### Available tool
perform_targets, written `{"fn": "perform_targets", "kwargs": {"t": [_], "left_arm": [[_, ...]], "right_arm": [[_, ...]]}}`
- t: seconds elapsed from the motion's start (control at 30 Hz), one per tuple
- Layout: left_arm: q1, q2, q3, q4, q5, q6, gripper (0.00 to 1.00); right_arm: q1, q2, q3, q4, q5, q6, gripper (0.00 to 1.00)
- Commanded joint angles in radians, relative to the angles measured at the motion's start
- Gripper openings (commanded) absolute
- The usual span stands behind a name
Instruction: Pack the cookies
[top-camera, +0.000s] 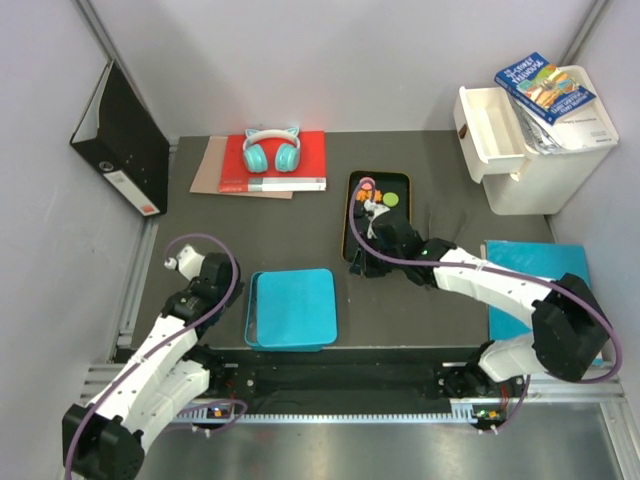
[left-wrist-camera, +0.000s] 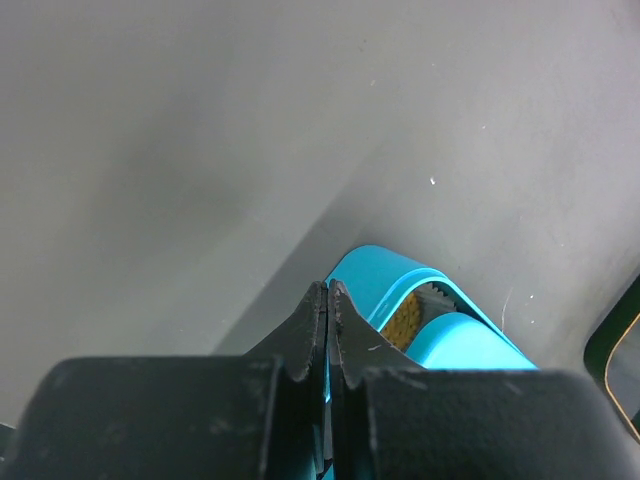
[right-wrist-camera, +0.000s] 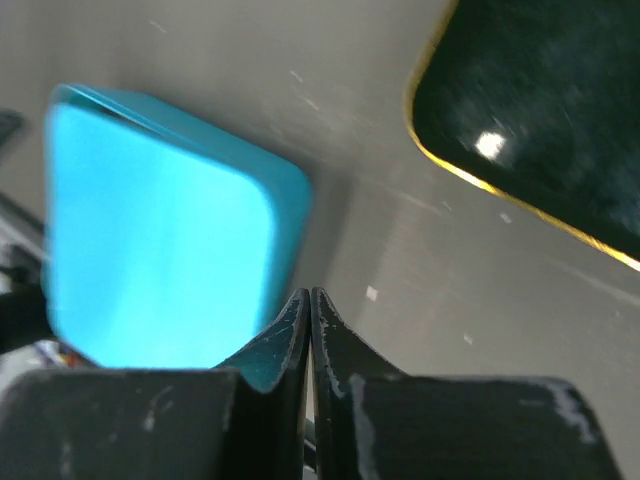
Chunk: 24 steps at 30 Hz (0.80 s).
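Several cookies lie at the far end of a black gold-rimmed tray (top-camera: 398, 232): a pink one (top-camera: 367, 184), a green one (top-camera: 391, 200) and orange ones (top-camera: 359, 198). A blue lidded box (top-camera: 291, 308) stands near the front; in the left wrist view its lid (left-wrist-camera: 455, 345) sits ajar over an orange cookie (left-wrist-camera: 404, 319). My right gripper (top-camera: 360, 267) is shut and empty at the tray's near left corner; it shows in its wrist view (right-wrist-camera: 309, 296) with the tray (right-wrist-camera: 540, 120) and the box (right-wrist-camera: 160, 240). My left gripper (left-wrist-camera: 328, 288) is shut and empty, just left of the box.
A red book with teal headphones (top-camera: 271, 150) lies at the back. A black binder (top-camera: 120, 140) leans on the left wall. A white drawer unit (top-camera: 530, 140) with a book on top stands back right. A teal sheet (top-camera: 535, 262) lies at the right.
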Motion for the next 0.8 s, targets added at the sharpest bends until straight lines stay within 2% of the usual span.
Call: {"fn": "perform_targets", "kwargs": {"t": [0.0, 0.3, 0.47, 0.77], "left_arm": [[0.005, -0.012, -0.016, 0.0, -0.01, -0.005, 0.0], [0.005, -0.026, -0.039, -0.012, 0.007, -0.01, 0.0], [0.005, -0.029, -0.045, -0.012, 0.031, -0.021, 0.0], [0.005, -0.052, -0.046, -0.021, 0.036, -0.016, 0.0]], "right_arm": [[0.048, -0.009, -0.041, -0.096, 0.094, -0.036, 0.0], [0.145, 0.064, -0.035, -0.113, 0.106, -0.039, 0.0], [0.223, 0.147, 0.032, -0.123, 0.102, -0.043, 0.0], [0.25, 0.199, 0.07, -0.103, 0.069, -0.029, 0.0]]}}
